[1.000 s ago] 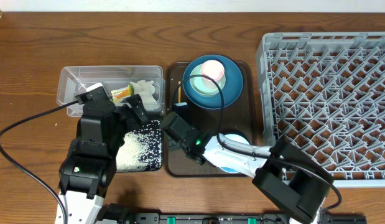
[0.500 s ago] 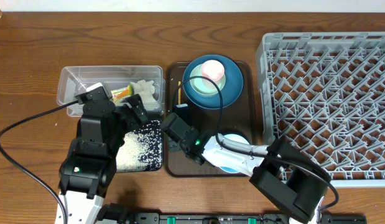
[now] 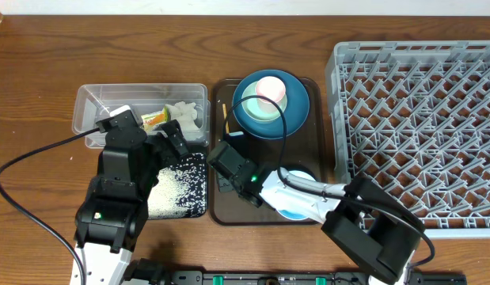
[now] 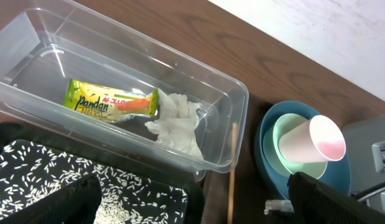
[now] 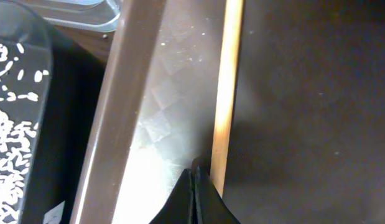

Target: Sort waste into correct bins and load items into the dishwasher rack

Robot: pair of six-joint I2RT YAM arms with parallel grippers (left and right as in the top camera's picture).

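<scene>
**Grippers, 2.**
- Right gripper point(image 5: 194, 186): fingers pressed together, nothing between them. The tip rests on the brown tray point(image 5: 173, 93), just left of a chopstick point(image 5: 224, 93).
- Left gripper point(image 4: 192, 183): jaws spread wide and empty, above the seam between the two bins.

**Chopsticks, 1 visible.** It lies along the tray's left edge. The overhead view shows only its far end.

**Bins, 2.**
- Clear tub point(image 4: 232, 99), far left: holds 1 yellow-green wrapper point(image 4: 111, 102) and 1 crumpled napkin point(image 4: 176, 121). The wrapper's print shows only in the left wrist view.
- Black bin point(image 3: 195, 202), near side of the tub: holds scattered rice grains point(image 3: 169, 190).

**Dishes on the tray, 4.**
- Far end: blue plate point(image 3: 298, 119), green bowl point(image 3: 256, 111) and pink cup point(image 3: 268, 87), stacked.
- Near end: small pale-blue bowl point(image 3: 292, 212), partly under the right arm.

**Rack, 1.** The grey rack point(image 3: 419, 119) stands at right and shows most fully from overhead, cut off by the picture's right edge.
</scene>
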